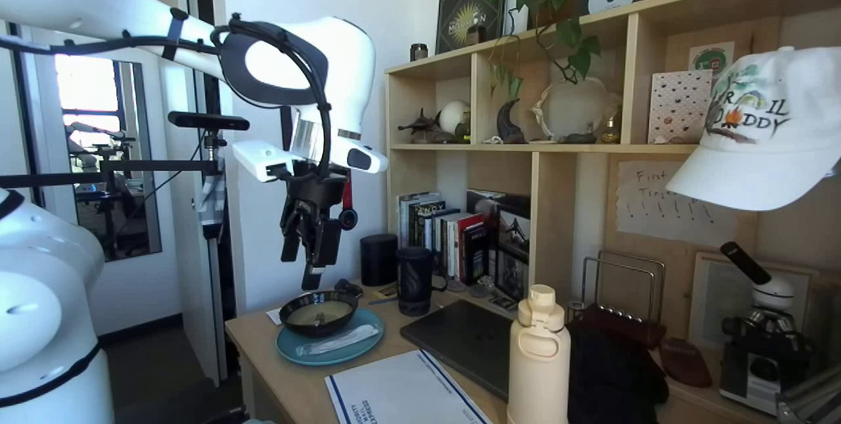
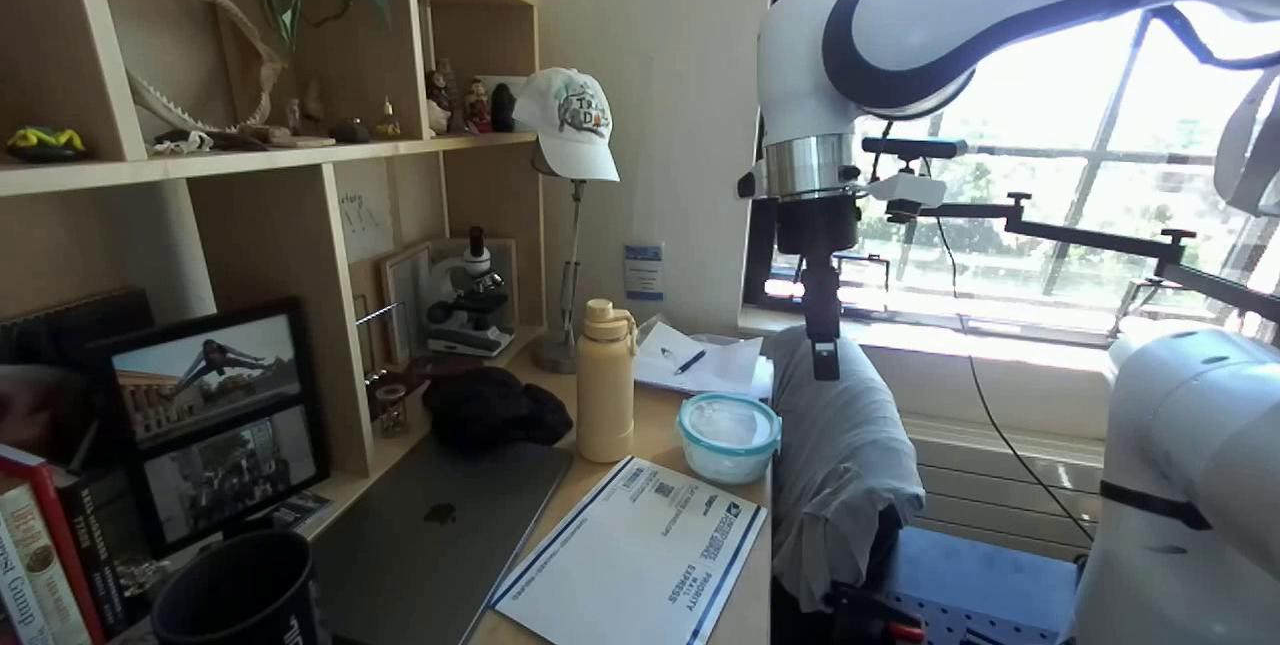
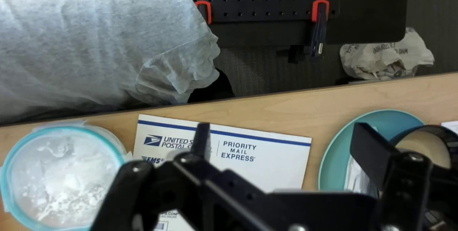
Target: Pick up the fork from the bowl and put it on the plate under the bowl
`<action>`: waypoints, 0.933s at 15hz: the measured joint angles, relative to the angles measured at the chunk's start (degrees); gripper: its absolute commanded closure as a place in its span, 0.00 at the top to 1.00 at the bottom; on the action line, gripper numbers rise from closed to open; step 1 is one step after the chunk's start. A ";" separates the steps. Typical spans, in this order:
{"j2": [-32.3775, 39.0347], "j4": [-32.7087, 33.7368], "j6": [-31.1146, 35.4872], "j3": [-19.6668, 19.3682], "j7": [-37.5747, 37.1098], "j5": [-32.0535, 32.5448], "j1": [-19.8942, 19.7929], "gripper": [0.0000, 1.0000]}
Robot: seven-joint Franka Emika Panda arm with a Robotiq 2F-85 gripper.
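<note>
The dark bowl, pale inside, sits on the teal plate near the desk's corner. A small greyish thing lies in the bowl; I cannot tell whether it is the fork. A white plastic-wrapped packet lies on the plate beside the bowl. In the wrist view the bowl and plate are at the right, partly hidden by a finger. My gripper is open and empty, high above the desk, its fingers wide apart in the wrist view. Bowl and plate are out of view in an exterior view where the gripper shows.
A dark cup and a black cylinder stand behind the plate. A closed laptop, a white mail envelope, a tall cream bottle and a teal-lidded container are on the desk. Shelves rise along the wall.
</note>
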State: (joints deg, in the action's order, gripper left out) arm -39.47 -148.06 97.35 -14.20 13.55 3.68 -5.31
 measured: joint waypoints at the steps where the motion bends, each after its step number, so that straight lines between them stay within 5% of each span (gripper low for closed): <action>1: 1.17 0.25 0.11 0.88 0.00 0.00 0.93 1.00; 9: 11.33 2.45 3.11 9.21 3.65 0.54 8.10 1.00; 14: 16.58 3.11 11.18 13.31 7.44 1.00 12.02 1.00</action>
State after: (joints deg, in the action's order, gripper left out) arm -22.89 -144.95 108.53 -0.89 20.99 4.68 6.71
